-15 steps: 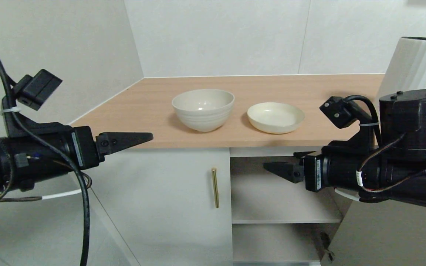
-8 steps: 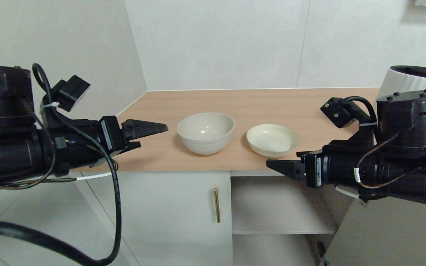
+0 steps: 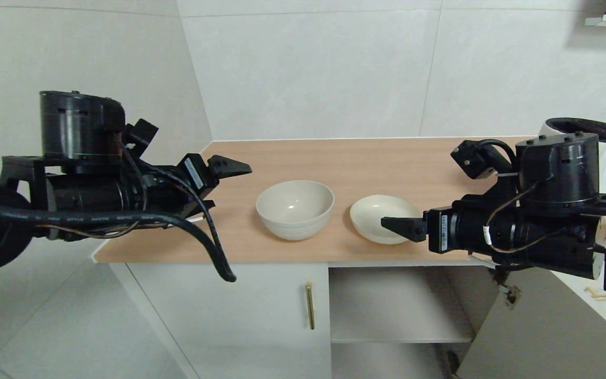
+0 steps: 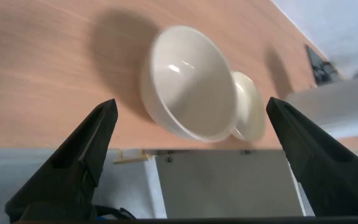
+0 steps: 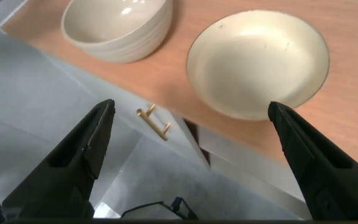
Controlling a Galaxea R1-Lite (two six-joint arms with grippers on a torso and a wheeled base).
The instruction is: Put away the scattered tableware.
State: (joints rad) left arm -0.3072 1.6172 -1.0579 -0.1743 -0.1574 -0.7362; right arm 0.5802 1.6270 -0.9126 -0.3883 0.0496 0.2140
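My arms are at tabletop (image 3: 366, 163) height; left tool (image 3: 222, 183) and right tool (image 3: 393, 227) both gape wide, empty. Two dishes sit there side by side: deep bowl (image 3: 294, 208), shallow bowl (image 3: 376, 213).

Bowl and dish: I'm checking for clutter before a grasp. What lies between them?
Nothing: only a bare strip of counter separates the bowl from the dish, as the head and right wrist views show.
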